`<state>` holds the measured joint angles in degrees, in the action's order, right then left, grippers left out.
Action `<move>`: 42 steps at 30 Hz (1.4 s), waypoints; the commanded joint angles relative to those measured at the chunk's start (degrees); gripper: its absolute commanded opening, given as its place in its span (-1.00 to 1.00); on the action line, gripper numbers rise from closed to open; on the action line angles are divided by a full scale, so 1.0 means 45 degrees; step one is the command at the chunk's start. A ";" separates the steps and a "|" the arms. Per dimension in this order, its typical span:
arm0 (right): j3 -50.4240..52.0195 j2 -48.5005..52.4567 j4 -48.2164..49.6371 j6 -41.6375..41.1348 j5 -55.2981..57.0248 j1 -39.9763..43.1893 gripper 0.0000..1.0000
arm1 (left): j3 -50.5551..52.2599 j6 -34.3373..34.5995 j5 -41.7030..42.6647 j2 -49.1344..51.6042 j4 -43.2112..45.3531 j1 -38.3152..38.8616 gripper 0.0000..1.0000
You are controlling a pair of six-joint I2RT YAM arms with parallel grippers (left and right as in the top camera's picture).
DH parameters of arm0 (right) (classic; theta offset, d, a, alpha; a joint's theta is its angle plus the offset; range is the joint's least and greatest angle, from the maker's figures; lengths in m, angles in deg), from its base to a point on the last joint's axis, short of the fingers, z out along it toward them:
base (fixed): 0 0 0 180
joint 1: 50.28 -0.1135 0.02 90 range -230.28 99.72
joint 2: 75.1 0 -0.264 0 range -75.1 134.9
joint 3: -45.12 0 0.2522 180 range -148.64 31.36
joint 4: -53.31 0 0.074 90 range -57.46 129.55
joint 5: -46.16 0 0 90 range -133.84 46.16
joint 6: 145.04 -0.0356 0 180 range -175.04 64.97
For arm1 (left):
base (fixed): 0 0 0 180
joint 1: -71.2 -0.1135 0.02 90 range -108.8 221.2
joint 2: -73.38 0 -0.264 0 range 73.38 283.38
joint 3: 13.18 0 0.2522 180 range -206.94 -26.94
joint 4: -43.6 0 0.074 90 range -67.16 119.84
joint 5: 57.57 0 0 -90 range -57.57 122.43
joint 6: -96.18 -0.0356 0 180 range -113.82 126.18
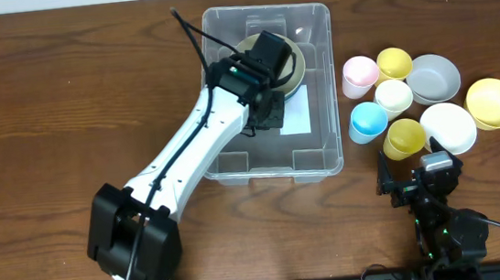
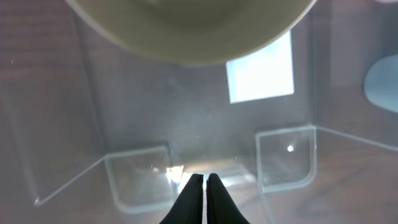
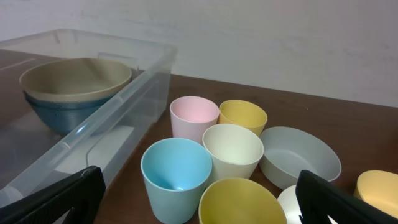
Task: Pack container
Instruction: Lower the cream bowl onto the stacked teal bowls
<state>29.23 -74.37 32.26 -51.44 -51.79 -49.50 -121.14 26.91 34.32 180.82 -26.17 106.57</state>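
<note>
A dark brown wooden desk (image 1: 62, 103) has a pale wall (image 3: 280, 37) behind it. The clear container (image 1: 318, 106) sits mid-desk, toward the far edge. The left fingers (image 2: 195, 196) hang inside it, pressed together on nothing, over its bare floor near a tan bowl (image 3: 74, 78). The right fingers (image 3: 68, 193) are spread wide near the front edge, right of the container, facing a cluster of cups (image 1: 368, 121).

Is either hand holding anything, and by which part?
Nothing is held. The left hand is shut on empty air over the container, clear of the bowl; the right hand is open and empty near the cups.
</note>
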 commanded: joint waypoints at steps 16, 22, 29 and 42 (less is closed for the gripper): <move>0.0010 -0.0044 -0.0049 0.0073 0.0000 -0.0102 0.98 | 0.0087 -0.0379 -0.0627 0.1467 0.1836 -0.0058 -0.88; 0.0010 -0.0044 -0.0049 0.0073 0.0000 -0.0102 0.98 | 0.0087 -0.0772 -0.0656 0.1486 0.2438 -0.0058 -0.88; 0.0010 -0.0044 -0.0049 0.0073 0.0000 -0.0102 0.99 | 0.0087 -0.0806 -0.1447 0.1486 0.2705 -0.0068 -0.87; 0.0010 -0.0044 -0.0049 0.0073 0.0000 -0.0102 0.98 | 0.0087 -0.0962 -0.1418 0.1486 0.1875 -0.0039 -0.88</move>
<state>29.23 -74.37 32.26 -51.44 -51.79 -49.50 -121.12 23.66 28.99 187.40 -16.29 106.51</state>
